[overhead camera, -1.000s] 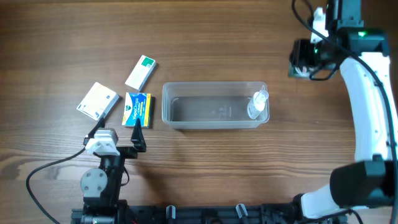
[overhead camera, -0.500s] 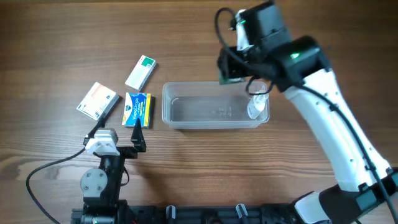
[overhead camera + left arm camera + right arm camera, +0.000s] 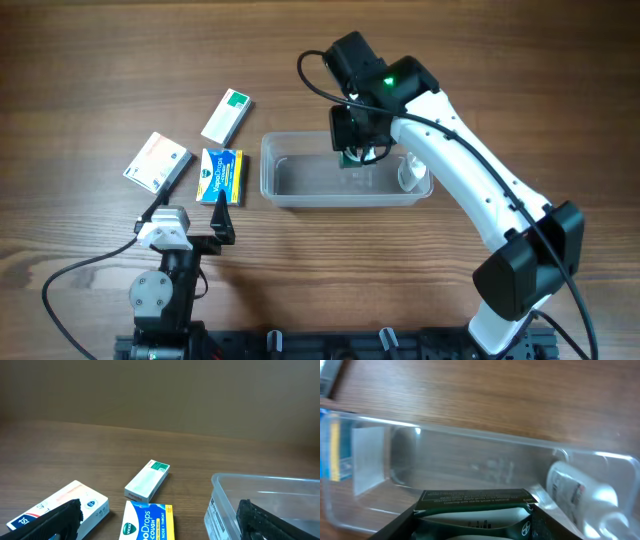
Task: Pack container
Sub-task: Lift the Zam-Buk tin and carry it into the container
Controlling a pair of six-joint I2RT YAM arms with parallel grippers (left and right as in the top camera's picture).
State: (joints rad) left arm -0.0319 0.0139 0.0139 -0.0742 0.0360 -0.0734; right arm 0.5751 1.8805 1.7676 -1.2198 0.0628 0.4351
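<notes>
1. One clear container [image 3: 345, 201] sits at the centre of the overhead frame, long side running left to right on the wood table [image 3: 100, 60].
2. One small clear bottle [image 3: 413, 172] lies inside at the container's right end.
3. One dark green box [image 3: 475, 502] is clamped in the right gripper [image 3: 352, 152], above the container's middle. Contact with the container floor: cannot tell.
4. Three boxes lie outside, left of the container:
   - white-and-green box [image 3: 227, 116], uppermost
   - white-and-orange box [image 3: 157, 162], furthest left
   - blue-and-yellow box [image 3: 221, 175], near the container's left wall
5. The right arm [image 3: 470, 200] reaches from lower right up to the container, wrist pointing down.
6. The left gripper [image 3: 192, 200] is at lower left, low over the table and facing the boxes, fingers spread wide and empty.
</notes>
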